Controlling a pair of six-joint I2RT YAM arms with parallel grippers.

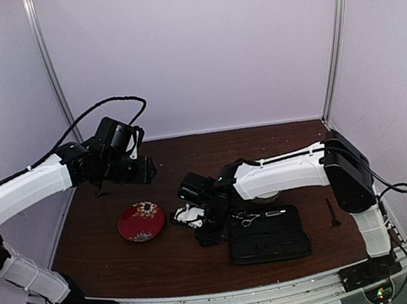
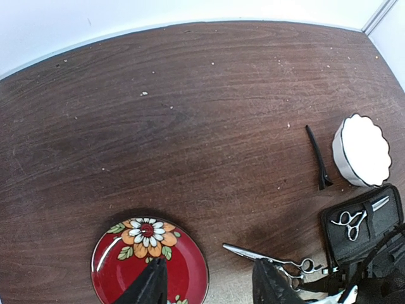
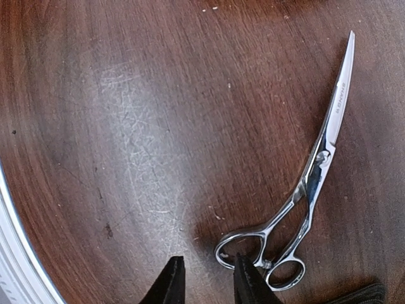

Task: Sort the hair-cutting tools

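The right gripper (image 3: 207, 266) hangs low over the table (image 3: 126, 126), jaws slightly parted and empty, one finger (image 3: 250, 280) beside the ring of the loose scissors (image 3: 310, 183), apparently lining up a pinch. A second pair (image 2: 351, 220) lies on the case (image 2: 374, 239), likely where such tools belong. The left gripper (image 2: 210, 271), spread wide and holding nothing, hovers high near the plate (image 2: 107, 275).

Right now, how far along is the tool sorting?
Possibly done: one pair of scissors lies on the black case. In hand: nothing gripped; the right claw is open beside the rings of the second scissors on the table, the left claw hangs open above the red plate. Left: one black clip by the white bowl and another clip right of the case lie loose; plate and bowl look empty.
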